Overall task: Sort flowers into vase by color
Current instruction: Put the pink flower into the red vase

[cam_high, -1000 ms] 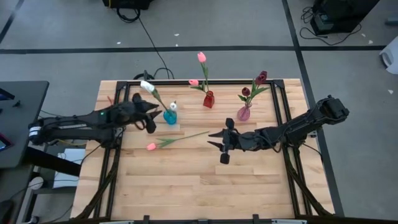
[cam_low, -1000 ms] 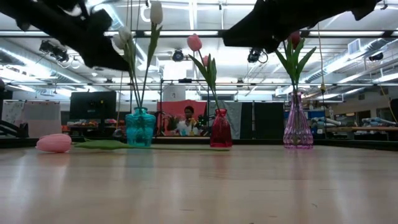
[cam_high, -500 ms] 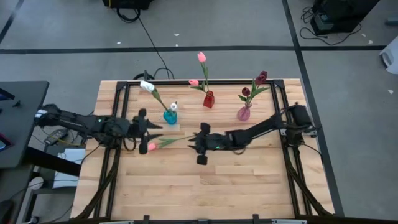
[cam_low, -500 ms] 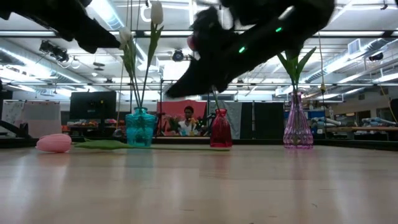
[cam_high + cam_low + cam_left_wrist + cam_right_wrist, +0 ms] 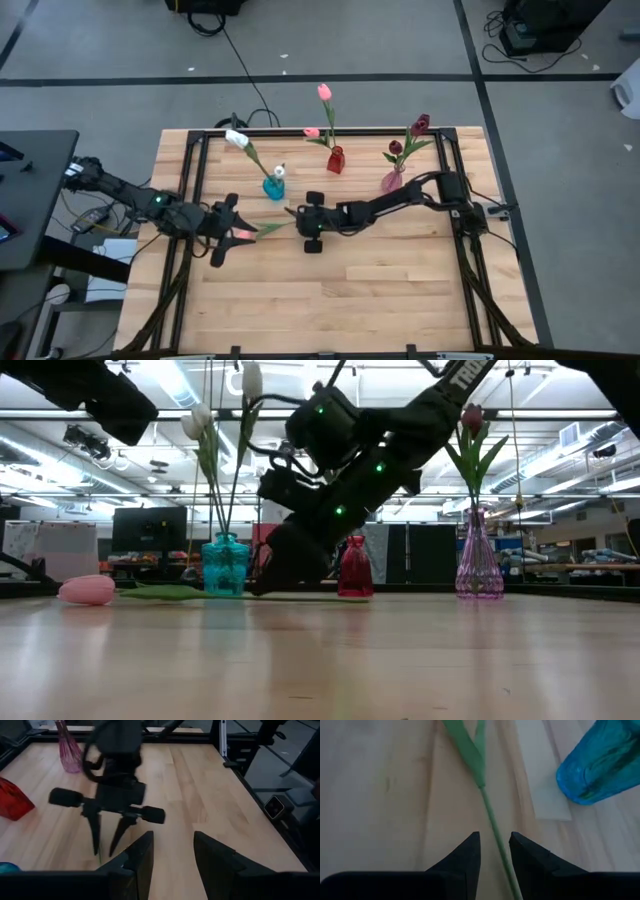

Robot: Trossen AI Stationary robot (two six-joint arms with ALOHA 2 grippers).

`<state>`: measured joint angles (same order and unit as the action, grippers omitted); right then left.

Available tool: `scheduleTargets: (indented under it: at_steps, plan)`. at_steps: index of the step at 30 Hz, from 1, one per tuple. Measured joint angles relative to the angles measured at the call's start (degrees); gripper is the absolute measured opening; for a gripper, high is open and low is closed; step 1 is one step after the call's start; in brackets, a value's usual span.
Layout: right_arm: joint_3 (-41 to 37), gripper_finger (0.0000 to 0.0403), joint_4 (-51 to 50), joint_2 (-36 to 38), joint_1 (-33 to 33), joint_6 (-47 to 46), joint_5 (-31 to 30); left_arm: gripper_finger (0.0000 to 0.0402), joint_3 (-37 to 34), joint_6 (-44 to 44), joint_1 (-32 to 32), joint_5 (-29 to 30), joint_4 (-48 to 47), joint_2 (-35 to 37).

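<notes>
A pink flower lies flat on the table, head [image 5: 243, 235] toward the left and thin green stem [image 5: 490, 815] running right. My right gripper [image 5: 494, 845] is down at the table, open, with one finger on each side of the stem's middle; in the high view my right gripper [image 5: 298, 222] points left. My left gripper [image 5: 173, 845] hangs open with nothing in it, high over the flower's head [image 5: 87, 589]. White flowers stand in the teal vase [image 5: 273, 187], pink ones in the red vase [image 5: 335, 160], maroon ones in the purple vase [image 5: 392, 182]. My right gripper straddles the lying flower's stem [image 5: 496, 836] about midway along it, coming slanting down from the table's right, fingers across the stem. The stem lies on the table close by one finger [image 5: 520, 851]; whether it touches, I cannot tell.
The teal vase [image 5: 600, 765] stands close beyond my right gripper, on a pale strip of the tabletop. The three vases line the far half of the table; the wooden near half [image 5: 330, 300] is bare. Black frame rails [image 5: 462, 260] run along the table's sides.
My right gripper has swept toward the table's left edge and sunk to the tabletop, ending astride the lying flower's stem. My left gripper has swung away from the teal vase toward the near edge and now hangs over the pink head. The flower has stayed in place.
</notes>
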<state>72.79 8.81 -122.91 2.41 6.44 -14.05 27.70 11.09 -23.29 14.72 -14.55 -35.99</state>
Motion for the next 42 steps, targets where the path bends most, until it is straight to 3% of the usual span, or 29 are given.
scheduleTargets:
  at_steps: [6, 10, 17, 21, 26, 36, 42]
  plan:
    - [0.0, 0.0118, 0.1, 0.1, -1.9, 1.2, 2.3, 0.0144, 0.0, -0.2, -0.1, 1.5, -0.1, 0.0]
    - [0.0, 0.0117, 0.0, 0.1, -2.5, 2.1, 7.4, 0.0144, 0.0, -0.2, -0.1, 2.6, -0.3, 0.0]
    - [0.0, 0.0097, -4.0, 0.1, -2.7, 3.3, 7.7, 0.0144, 0.0, -0.3, -0.1, 2.8, -0.3, 0.0]
    - [0.1, 0.0073, -6.0, 0.2, -2.7, 2.8, 5.8, 0.0144, 0.0, -0.3, -0.1, 2.8, -0.3, 0.0]
    - [0.3, 0.0012, -8.9, 0.4, -2.7, 2.8, 5.0, 0.0144, 0.0, -0.3, -0.1, 2.7, -0.2, 0.0]
    - [-0.3, 0.0005, -12.0, 3.7, -1.2, 0.7, 2.0, 0.0144, -0.1, -0.5, -0.1, 2.7, 0.8, 0.0]
    - [-0.1, 0.0003, -17.8, 11.0, 2.4, -0.3, -6.6, 0.0144, -0.1, -0.5, -0.1, 2.7, 0.9, 0.0]
